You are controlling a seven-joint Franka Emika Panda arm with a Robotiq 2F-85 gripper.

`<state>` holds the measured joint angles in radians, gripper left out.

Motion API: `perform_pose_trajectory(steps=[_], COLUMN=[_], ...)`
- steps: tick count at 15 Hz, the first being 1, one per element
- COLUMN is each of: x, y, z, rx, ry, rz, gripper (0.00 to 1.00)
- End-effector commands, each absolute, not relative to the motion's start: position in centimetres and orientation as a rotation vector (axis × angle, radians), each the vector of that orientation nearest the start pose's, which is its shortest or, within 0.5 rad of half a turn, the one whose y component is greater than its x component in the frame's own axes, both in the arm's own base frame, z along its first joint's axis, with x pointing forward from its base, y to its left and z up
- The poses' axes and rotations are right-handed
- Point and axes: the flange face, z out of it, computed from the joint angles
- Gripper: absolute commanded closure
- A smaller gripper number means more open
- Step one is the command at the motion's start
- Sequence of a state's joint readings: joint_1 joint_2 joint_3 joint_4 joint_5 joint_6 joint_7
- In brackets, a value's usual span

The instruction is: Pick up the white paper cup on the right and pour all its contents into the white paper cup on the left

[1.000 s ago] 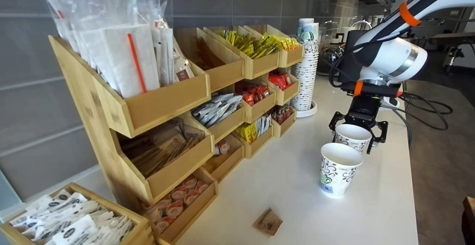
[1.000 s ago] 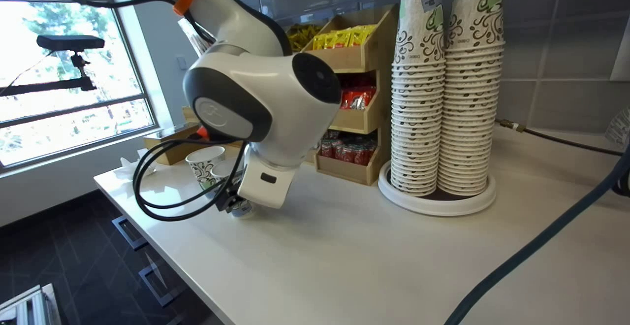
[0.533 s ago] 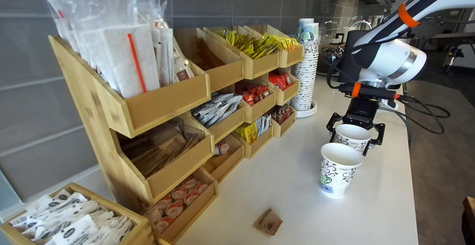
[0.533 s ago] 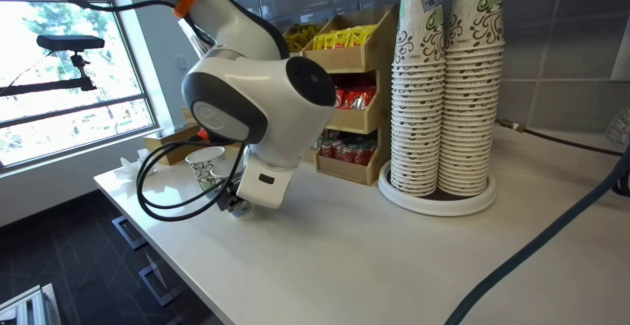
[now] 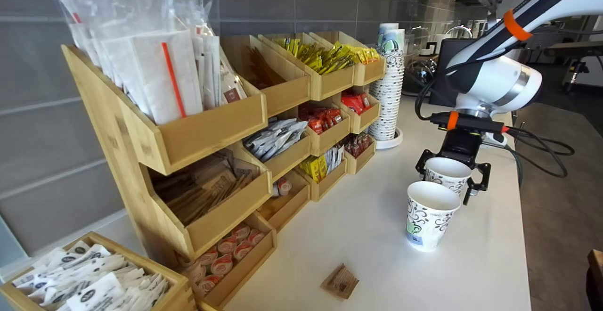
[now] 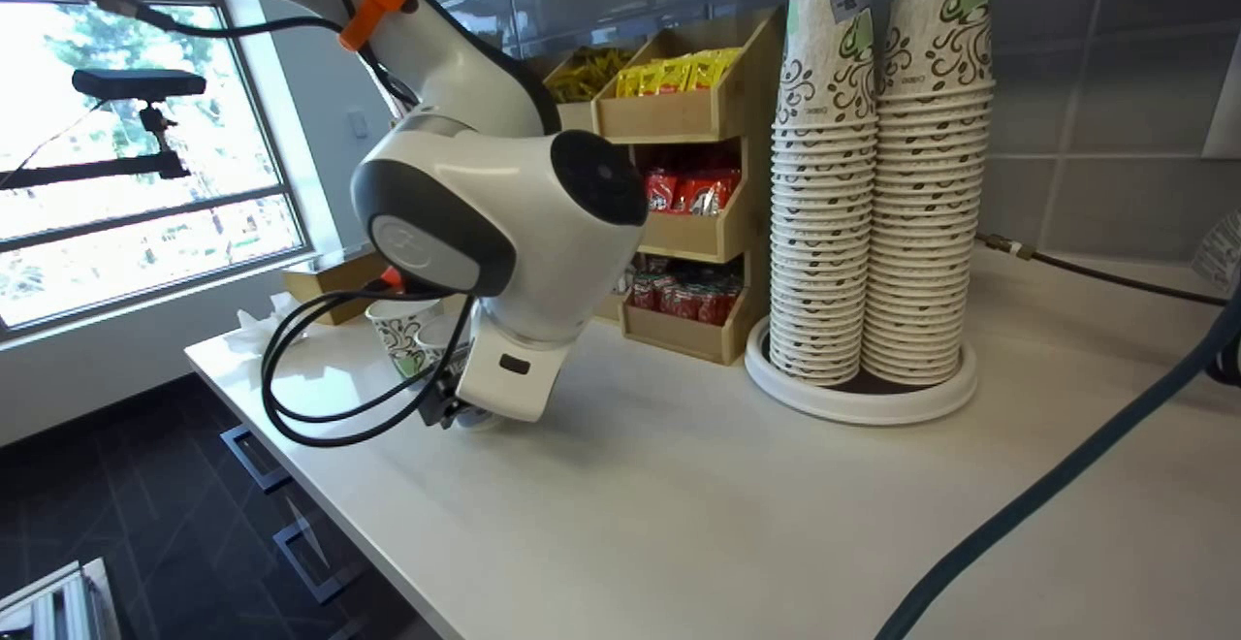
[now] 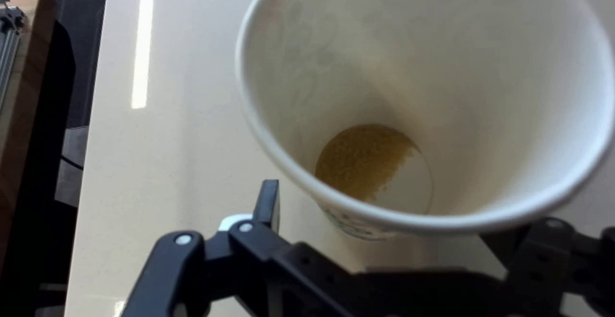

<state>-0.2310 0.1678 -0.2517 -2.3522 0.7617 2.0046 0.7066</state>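
- Tool (image 5: 445, 191) stands spread around the loaded cup (image 5: 448, 174)
- Closing off-centre, we could shove it into the neighbouring cup (image 5: 431, 216)
- Squeezing hard, we might buckle it, spilling brown contents (image 7: 360, 161)

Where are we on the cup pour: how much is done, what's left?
Done: the gripper is set around one white cup, which stands on the counter. In hand: the grasp; the gripper looks open, with a gap between the cup and a finger. Left: close, lift and pour everything, since brown contents cover part of that cup's bottom. The receiving cup stands upright nearby.
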Motion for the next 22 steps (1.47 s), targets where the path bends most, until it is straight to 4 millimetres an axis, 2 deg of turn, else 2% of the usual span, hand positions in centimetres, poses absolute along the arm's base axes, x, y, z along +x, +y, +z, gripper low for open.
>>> perform_pose_trajectory(steps=[1, 12, 17, 22], x=[42.62, 42.04, 42.00, 41.88], y=[-17.13, -16.55, -16.41, -16.45], z=[23.52, 22.95, 22.84, 22.75], rx=[-1.678, -1.657, -1.642, -1.636], ry=[1.915, 1.912, 1.900, 1.892], rz=[0.690, 0.692, 0.699, 0.693], gripper=[0.00, 0.00, 0.04, 0.51])
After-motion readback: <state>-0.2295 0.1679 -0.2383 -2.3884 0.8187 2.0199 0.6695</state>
